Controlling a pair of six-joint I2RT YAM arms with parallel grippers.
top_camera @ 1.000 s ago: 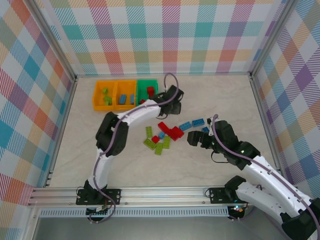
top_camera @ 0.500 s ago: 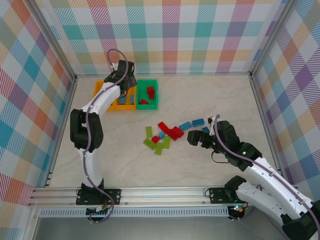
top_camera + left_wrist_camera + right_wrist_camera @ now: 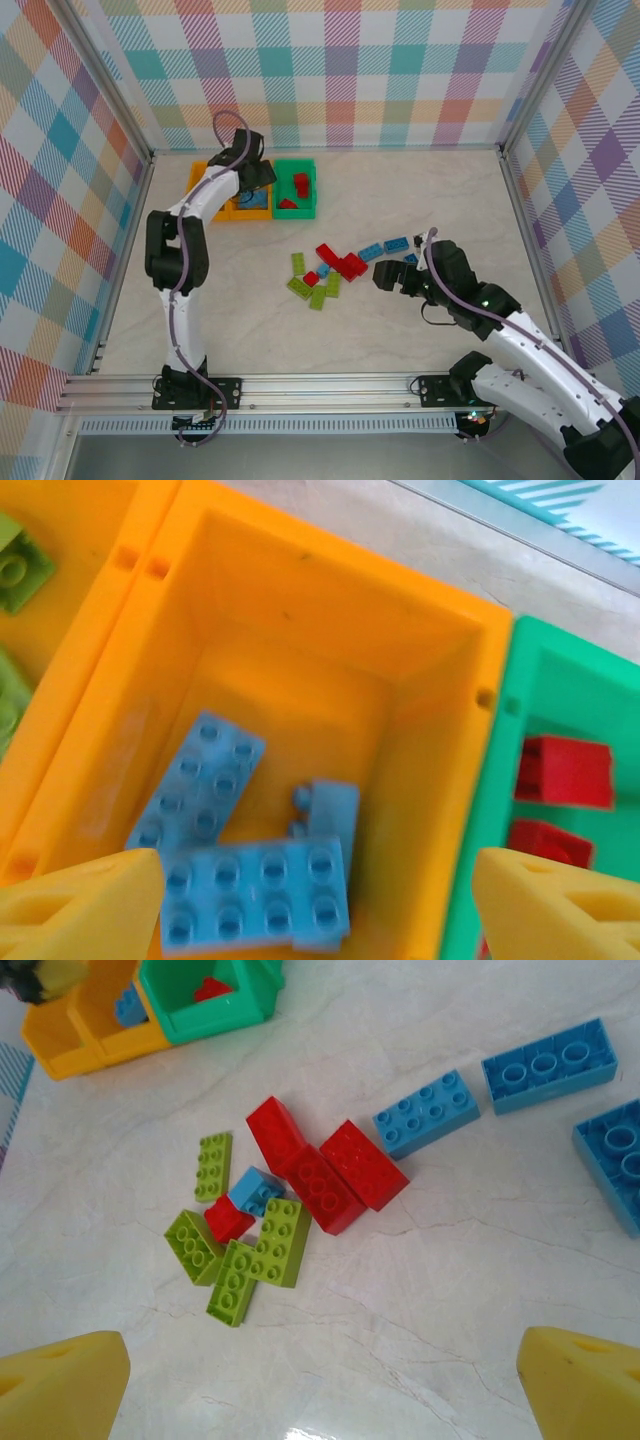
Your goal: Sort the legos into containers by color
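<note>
The containers stand in a row at the back left: an orange bin [image 3: 208, 190] with lime legos [image 3: 15, 570], a middle orange bin [image 3: 330, 590] and a green bin [image 3: 560, 680] with red bricks [image 3: 563, 770]. My left gripper [image 3: 320, 910] hangs open over the middle orange bin [image 3: 245, 205], where three light blue bricks [image 3: 255, 890] lie loose. Mid-table sits a pile of lime legos [image 3: 270, 1240] and red legos [image 3: 320, 1175], with blue bricks [image 3: 425, 1112] to its right. My right gripper [image 3: 320, 1390] is open above bare table, just right of the pile [image 3: 320, 275].
Plaid walls and metal rails [image 3: 300, 390] enclose the marble table [image 3: 440, 200]. More blue bricks [image 3: 548, 1064] lie close to the right gripper's far side. The left arm [image 3: 180, 250] stretches along the left side toward the bins.
The left arm swung from beside the pile over to the bins, and its jaws have now spread wider above the middle orange bin. The right arm has not moved.
</note>
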